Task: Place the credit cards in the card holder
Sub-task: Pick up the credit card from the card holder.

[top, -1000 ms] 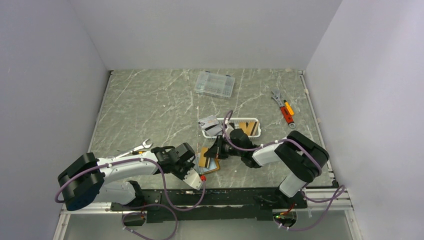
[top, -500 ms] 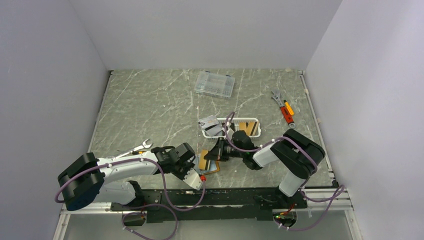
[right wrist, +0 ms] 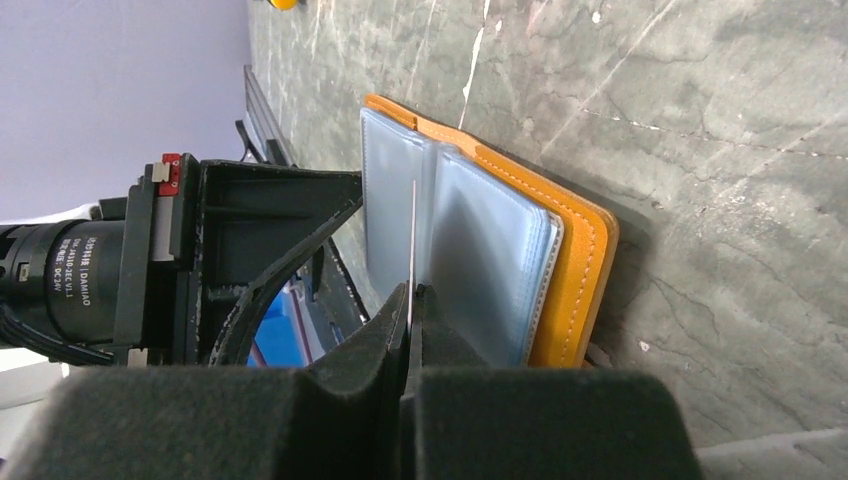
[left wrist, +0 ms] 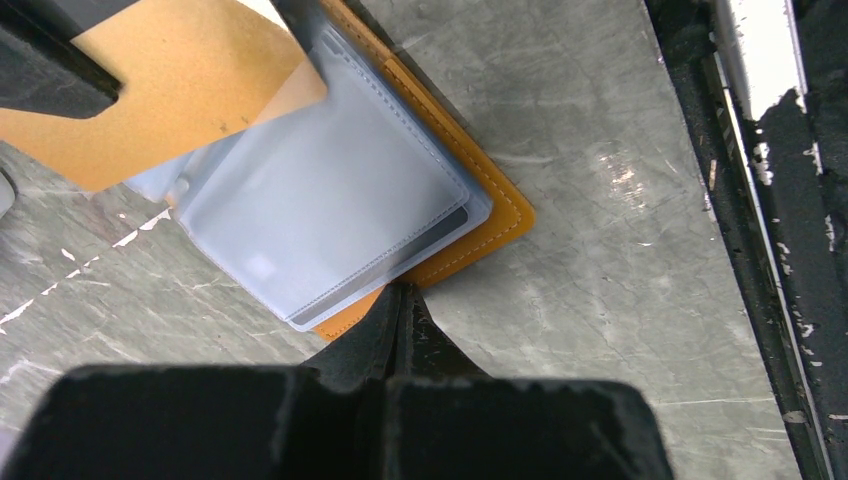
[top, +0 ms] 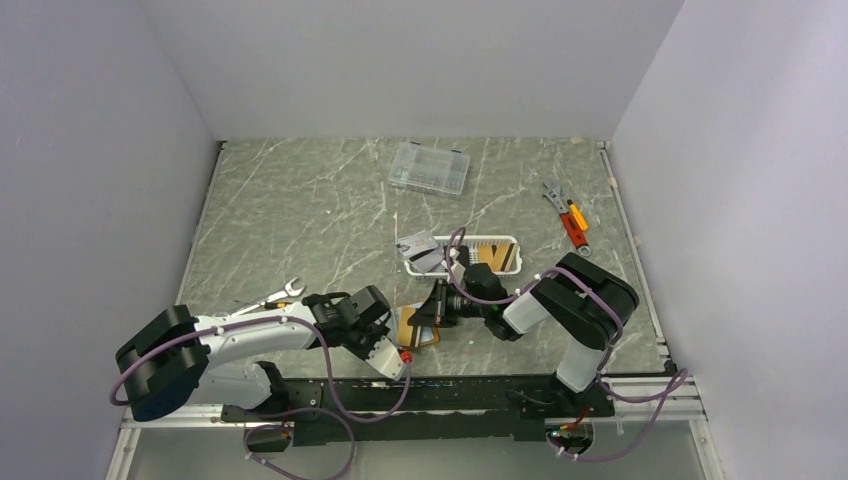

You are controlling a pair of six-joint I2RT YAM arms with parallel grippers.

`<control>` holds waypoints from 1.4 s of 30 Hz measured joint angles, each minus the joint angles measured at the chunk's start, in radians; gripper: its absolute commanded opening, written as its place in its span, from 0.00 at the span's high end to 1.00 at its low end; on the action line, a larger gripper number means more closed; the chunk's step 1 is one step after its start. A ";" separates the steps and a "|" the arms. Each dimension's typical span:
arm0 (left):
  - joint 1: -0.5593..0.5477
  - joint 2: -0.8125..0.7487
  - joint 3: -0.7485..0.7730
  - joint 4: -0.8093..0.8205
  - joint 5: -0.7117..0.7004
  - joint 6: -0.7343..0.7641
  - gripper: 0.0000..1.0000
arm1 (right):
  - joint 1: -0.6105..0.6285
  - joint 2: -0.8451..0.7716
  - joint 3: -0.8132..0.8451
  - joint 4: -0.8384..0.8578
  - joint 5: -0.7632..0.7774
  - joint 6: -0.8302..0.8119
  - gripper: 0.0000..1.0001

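The orange card holder [left wrist: 470, 245] lies open near the table's front edge [top: 421, 336], its clear pockets [left wrist: 330, 215] facing up. My left gripper [left wrist: 404, 292] is shut, and its tips rest on the holder's near orange edge. My right gripper [right wrist: 411, 292] is shut on a gold-brown credit card [left wrist: 170, 100], seen edge-on in the right wrist view as a thin line [right wrist: 412, 235]. It holds the card just above the pockets. Other credit cards [top: 420, 248] lean at the left end of a white basket.
The white slotted basket [top: 500, 242] stands just behind the holder. A clear compartment box [top: 430, 168] sits at the back. A silver wrench [top: 272, 296] lies to the left, and a wrench with an orange-red tool [top: 568, 220] to the right. The black base rail [left wrist: 760, 240] runs close by the holder.
My right gripper has moved a little nearer with the gold-brown card, closer over the open holder. The left gripper has stayed on the holder's edge.
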 measured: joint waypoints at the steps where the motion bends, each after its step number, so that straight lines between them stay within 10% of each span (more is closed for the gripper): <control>1: 0.000 0.000 0.000 0.000 0.000 0.000 1.00 | 0.000 0.000 0.002 -0.009 -0.003 -0.002 1.00; 42: -0.002 0.006 -0.001 0.019 -0.032 0.008 1.00 | 0.022 0.005 0.176 -0.407 -0.077 -0.098 1.00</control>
